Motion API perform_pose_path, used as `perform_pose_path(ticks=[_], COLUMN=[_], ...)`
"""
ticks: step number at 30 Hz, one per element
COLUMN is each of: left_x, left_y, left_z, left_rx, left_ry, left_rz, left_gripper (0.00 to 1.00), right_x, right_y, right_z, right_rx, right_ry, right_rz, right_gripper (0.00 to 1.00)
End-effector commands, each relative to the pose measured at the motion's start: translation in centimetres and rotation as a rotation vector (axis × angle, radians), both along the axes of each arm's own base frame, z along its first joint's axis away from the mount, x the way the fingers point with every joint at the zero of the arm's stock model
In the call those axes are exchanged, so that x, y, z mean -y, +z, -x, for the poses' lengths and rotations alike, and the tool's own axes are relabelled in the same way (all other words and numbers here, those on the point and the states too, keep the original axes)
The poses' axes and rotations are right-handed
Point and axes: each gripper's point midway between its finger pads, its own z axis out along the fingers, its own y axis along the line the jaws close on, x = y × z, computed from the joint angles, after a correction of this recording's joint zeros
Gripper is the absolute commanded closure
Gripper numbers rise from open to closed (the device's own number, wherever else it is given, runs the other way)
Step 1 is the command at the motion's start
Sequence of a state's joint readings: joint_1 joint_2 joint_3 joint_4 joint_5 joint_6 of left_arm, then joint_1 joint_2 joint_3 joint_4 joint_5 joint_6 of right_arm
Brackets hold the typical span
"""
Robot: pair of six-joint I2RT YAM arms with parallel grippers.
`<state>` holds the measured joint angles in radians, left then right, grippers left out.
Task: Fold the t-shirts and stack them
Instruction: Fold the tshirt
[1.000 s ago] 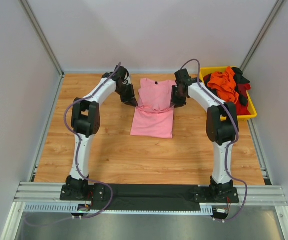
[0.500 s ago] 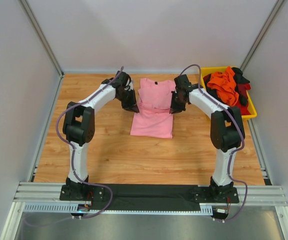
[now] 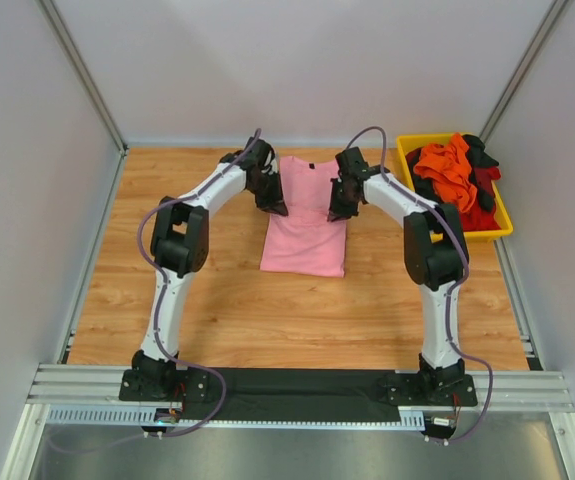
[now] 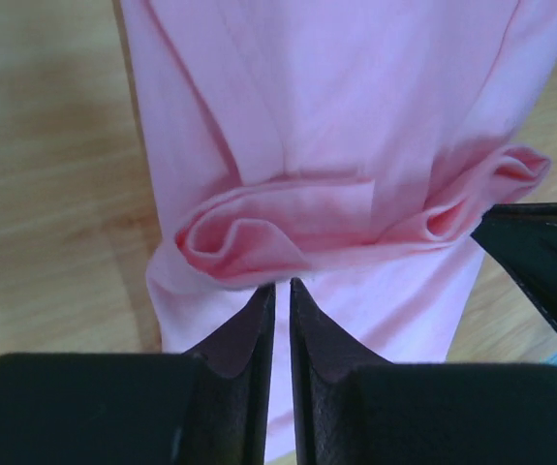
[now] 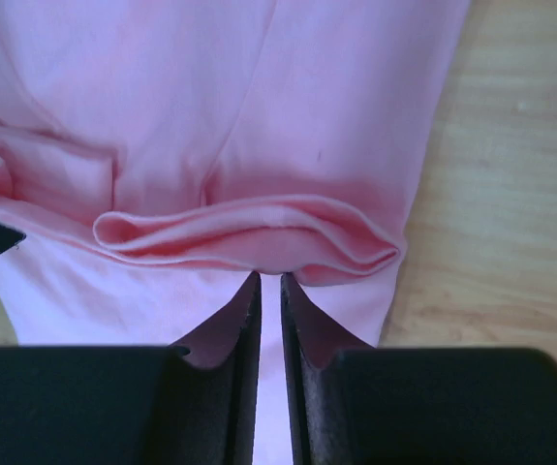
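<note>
Pinched pink t-shirt (image 3: 304, 245) fold carried farther back

Near table (image 3: 217, 310) open; yellow bin (image 3: 495, 234) right of right tool (image 3: 336, 212); pink t-shirt (image 3: 305, 240) spans to left tool (image 3: 278, 208).

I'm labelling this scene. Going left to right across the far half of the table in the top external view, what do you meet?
The left gripper → pink t-shirt → right gripper → yellow bin holding the other t-shirts.

Wood tbl (image 3: 227, 300), grey walls (image 3: 307, 60), alu rail (image 3: 77, 385)
</note>
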<state>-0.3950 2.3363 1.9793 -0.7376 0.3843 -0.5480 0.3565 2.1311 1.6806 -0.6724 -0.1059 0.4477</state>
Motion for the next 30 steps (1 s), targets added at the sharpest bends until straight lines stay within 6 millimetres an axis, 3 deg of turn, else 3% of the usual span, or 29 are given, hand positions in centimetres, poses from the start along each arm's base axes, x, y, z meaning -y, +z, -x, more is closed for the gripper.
perform_pose_path(ticks=[1, 4, 7, 10, 11, 15, 24, 30], left_x=[0.0, -0.7, -1.5, -2.3, -2.5, -3.0, -2.0, -2.7], left_y=[1.8, 2.8, 3.6, 4.2, 5.6, 6.9, 3.4, 0.3], left_z=[-4.3, -5.9, -6.3, -5.5, -5.2, -3.8, -2.9, -4.6], left_rx=[0.114, 0.134, 0.164, 0.156, 0.182, 0.22, 0.155, 0.174], left_ry=[0.032, 0.067, 0.072, 0.066, 0.065, 0.051, 0.012, 0.032], left_rz=[0.014, 0.048, 0.046, 0.036, 0.039, 0.049, 0.1, 0.035], left_gripper=[0.83, 0.83, 0.82, 0.8, 0.79, 0.77, 0.79, 0.8], right_x=[0.9, 2.1, 2.3, 2.5, 2.8, 3.0, 3.5, 4.3], right_y=[1.2, 2.5, 3.0, 3.4, 3.4, 3.5, 1.1, -1.0], right_z=[-4.7, -5.7, -5.1, -3.4, -2.5, -1.4, -2.0, -3.2], right_rx=[0.103, 0.138, 0.151, 0.12, 0.106, 0.098, 0.063, 0.056], right_ry=[-0.041, -0.071, -0.064, -0.043, -0.035, -0.006, -0.001, -0.03], right_rz=[0.012, 0.02, 0.022, 0.019, 0.027, 0.009, -0.044, -0.047], right_gripper=[0.86, 0.85, 0.84, 0.8, 0.79, 0.78, 0.78, 0.8])
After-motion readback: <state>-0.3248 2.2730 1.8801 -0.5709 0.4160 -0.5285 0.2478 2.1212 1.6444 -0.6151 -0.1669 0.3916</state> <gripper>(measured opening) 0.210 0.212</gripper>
